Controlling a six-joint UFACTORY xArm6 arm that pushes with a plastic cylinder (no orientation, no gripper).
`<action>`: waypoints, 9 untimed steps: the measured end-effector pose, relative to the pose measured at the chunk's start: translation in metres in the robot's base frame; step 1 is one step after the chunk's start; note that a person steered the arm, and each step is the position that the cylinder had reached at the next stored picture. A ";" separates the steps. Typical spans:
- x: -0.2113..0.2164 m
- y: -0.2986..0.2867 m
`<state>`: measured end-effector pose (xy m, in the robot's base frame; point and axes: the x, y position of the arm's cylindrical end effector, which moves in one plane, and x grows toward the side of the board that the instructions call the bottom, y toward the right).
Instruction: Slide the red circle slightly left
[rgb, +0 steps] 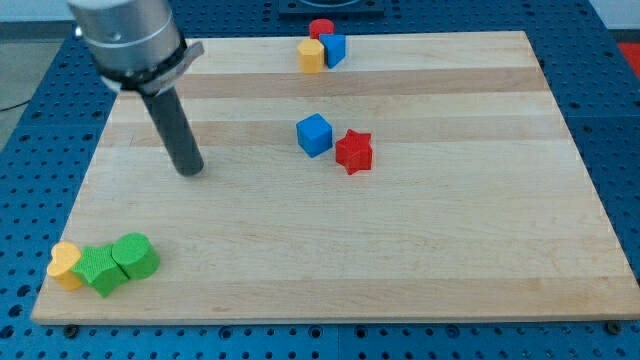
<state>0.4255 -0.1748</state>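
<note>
The red circle (320, 28) sits at the board's top edge, touching a yellow block (311, 55) below it and a blue block (334, 48) at its lower right. My tip (190, 170) rests on the board's left part, far to the lower left of the red circle, touching no block. A blue cube (314, 134) and a red star (354, 152) lie side by side near the middle of the board.
A yellow heart (65, 265) and two green blocks (99, 270) (135, 256) cluster at the bottom left corner. The wooden board (450, 250) lies on a blue perforated table. The arm's grey body (125, 35) hangs over the top left.
</note>
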 end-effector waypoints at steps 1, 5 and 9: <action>-0.036 0.011; -0.093 0.281; -0.234 0.272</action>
<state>0.1914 0.0971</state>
